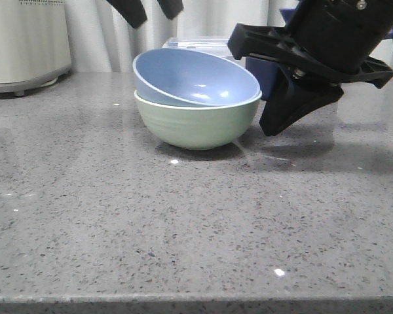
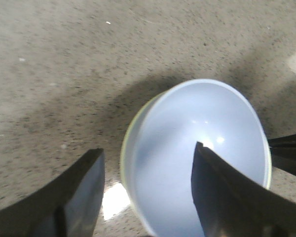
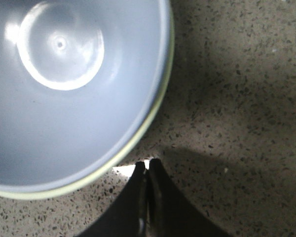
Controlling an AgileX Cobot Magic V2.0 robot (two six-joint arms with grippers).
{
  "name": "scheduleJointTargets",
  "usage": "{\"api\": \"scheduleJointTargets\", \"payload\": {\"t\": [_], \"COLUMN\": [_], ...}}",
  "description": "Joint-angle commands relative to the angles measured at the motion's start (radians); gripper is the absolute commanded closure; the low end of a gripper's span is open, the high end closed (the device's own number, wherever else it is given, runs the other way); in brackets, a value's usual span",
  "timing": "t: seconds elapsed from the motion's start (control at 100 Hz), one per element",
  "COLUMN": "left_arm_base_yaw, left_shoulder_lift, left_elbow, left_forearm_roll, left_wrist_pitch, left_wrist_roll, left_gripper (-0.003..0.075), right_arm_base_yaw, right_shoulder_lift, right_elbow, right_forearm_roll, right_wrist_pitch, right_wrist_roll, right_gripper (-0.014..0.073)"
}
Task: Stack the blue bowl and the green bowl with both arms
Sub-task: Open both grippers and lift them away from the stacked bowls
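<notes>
Nesting tilted: smooth blue bowl point(image 1: 196, 77) inside smooth green bowl point(image 1: 196, 124); left jaws parted, right jaws pressed together, empty.

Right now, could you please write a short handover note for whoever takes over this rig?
Left pincer: open, empty, above the bowls.
Right pincer: shut, empty, beside the bowls, apart from them.
The blue bowl sits tilted inside the green bowl on the grey counter.
Done: bowls stacked.
Left: probably only retract both arms; level the blue bowl if wanted.
</notes>
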Motion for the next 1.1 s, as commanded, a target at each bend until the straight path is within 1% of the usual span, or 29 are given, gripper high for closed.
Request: {"api": "scheduleJointTargets", "payload": {"t": [0.0,0.1,0.2,0.29,0.37,0.62,0.74,0.88,0.99,1.09], "left_arm_base_yaw": [-0.009,-0.007,-0.007,-0.007,-0.007,-0.007,-0.007,-0.005,0.014,0.04], "left_shoulder_lift": [-0.09,-0.143,-0.214,-0.277,-0.341,-0.55,-0.646,-0.745,-0.817,-0.902], "left_elbow": [-0.018,0.031,0.111,0.198,0.281,0.545,0.665,0.785,0.865,0.938], "left_forearm_roll": [0.06,0.107,0.154,0.224,0.292,0.427,0.509,0.604,0.613,0.611], "left_wrist_pitch": [-0.023,-0.053,-0.114,-0.164,-0.199,-0.29,-0.331,-0.357,-0.365,-0.402], "left_wrist_roll": [-0.042,-0.061,-0.094,-0.152,-0.197,-0.307,-0.39,-0.467,-0.475,-0.475], "left_gripper": [0.0334,0.0335,0.0335,0.0351,0.0404,0.0654,0.0741,0.0741,0.0741,0.0741], "right_arm_base_yaw": [-0.013,-0.04,-0.082,-0.123,-0.156,-0.205,-0.223,-0.252,-0.279,-0.294], "right_shoulder_lift": [-0.052,-0.084,-0.117,-0.15,-0.179,-0.278,-0.321,-0.369,-0.41,-0.453], "right_elbow": [-0.022,-0.015,-0.005,0.012,0.029,0.084,0.116,0.147,0.167,0.199], "right_forearm_roll": [0.012,0.012,0.011,0.008,-0.004,-0.044,-0.047,-0.055,-0.064,-0.079], "right_wrist_pitch": [-0.025,-0.024,-0.013,-0.002,0.007,0.006,-0.001,-0.001,-0.004,-0.012], "right_wrist_roll": [-0.003,-0.002,-0.002,-0.002,-0.002,-0.002,-0.002,-0.002,-0.002,-0.002], "right_gripper": [0.0674,0.0674,0.0674,0.0674,0.0674,0.0674,0.0674,0.0674,0.0674,0.0674]}}
